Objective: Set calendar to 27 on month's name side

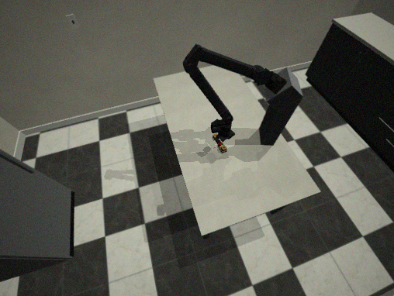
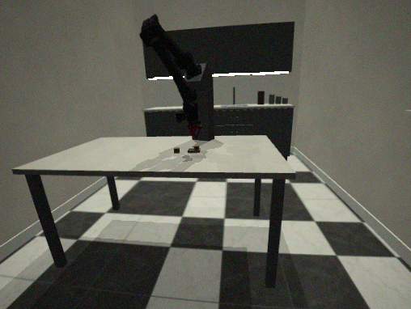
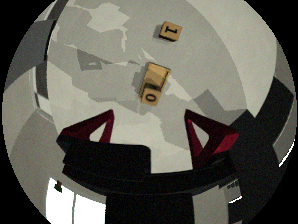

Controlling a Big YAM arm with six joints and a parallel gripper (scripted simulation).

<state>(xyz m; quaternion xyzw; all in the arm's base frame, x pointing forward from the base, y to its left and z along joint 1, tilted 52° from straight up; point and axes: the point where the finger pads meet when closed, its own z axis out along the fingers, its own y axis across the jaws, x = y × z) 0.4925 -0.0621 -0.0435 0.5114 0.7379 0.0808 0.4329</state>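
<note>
Gripper (image 3: 153, 135) wide open, empty, hovering over tray (image 3: 153, 84), which holds one cube. Loose cube (image 3: 170, 31) on table beyond tray. We centre on loose cube, descend square, check digits before closing.

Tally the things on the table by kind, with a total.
Small tan wooden number cubes: 2, one loose on the table showing 1, one in the tray showing 0
Small wooden tray: 1
Total: 3
</note>
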